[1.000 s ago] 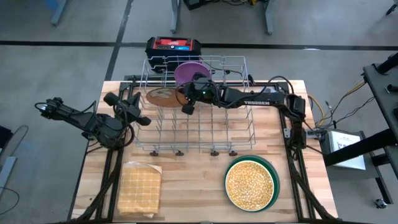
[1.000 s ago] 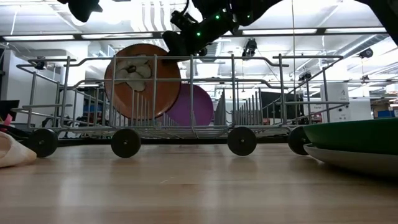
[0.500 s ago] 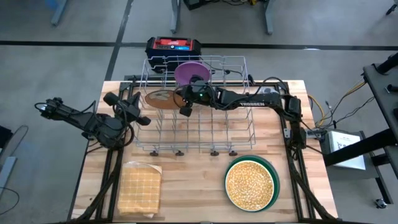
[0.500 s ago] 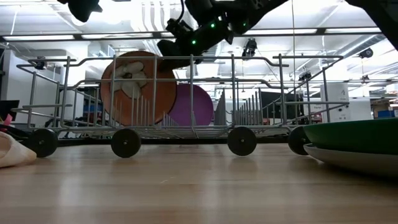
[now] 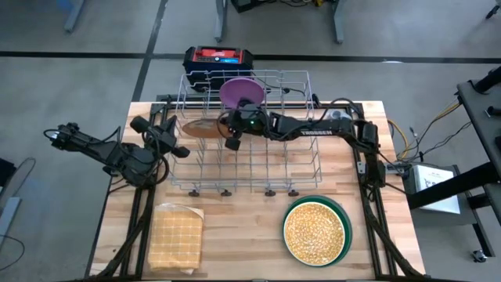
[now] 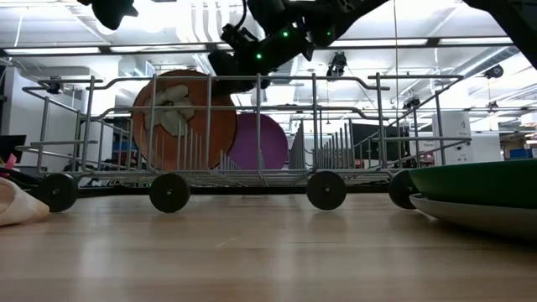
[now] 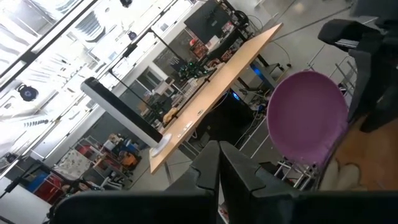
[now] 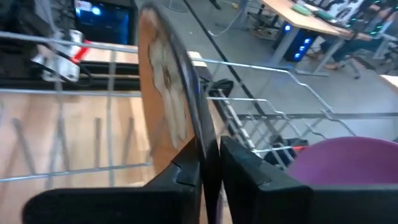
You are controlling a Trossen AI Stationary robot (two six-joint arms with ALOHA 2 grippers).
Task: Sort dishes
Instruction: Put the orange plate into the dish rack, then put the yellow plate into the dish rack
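A wire dish rack [image 5: 250,157] stands at the table's far middle. In it a brown plate with grey blotches [image 6: 180,117] stands on edge near the rack's left end, its lower rim among the tines. A purple plate [image 5: 240,92] leans behind it at the rack's far side. My right gripper [image 5: 232,133] reaches in from the right and is opening on the brown plate's upper rim. My left gripper [image 5: 182,152] waits shut just left of the rack, holding nothing. My right gripper is letting go of the brown plate's rim [image 8: 200,134] at its upper right part, one finger on each face. The fingers [image 8: 245,171] come from the table's right, slanting a little downward. The plate stands nearly upright, its lower rim [image 6: 189,164] down in the rack.
A stack of plates, yellow speckled on green [image 5: 315,229], sits at the near right. A tan waffle cloth [image 5: 175,235] lies at the near left. A black and red case [image 5: 219,59] stands behind the rack. The rack's right half holds only tines.
My right gripper has gone a little toward the table's left edge and down with the brown plate. The plate has tipped from a slant to nearly upright and settled lower among the rack's tines.
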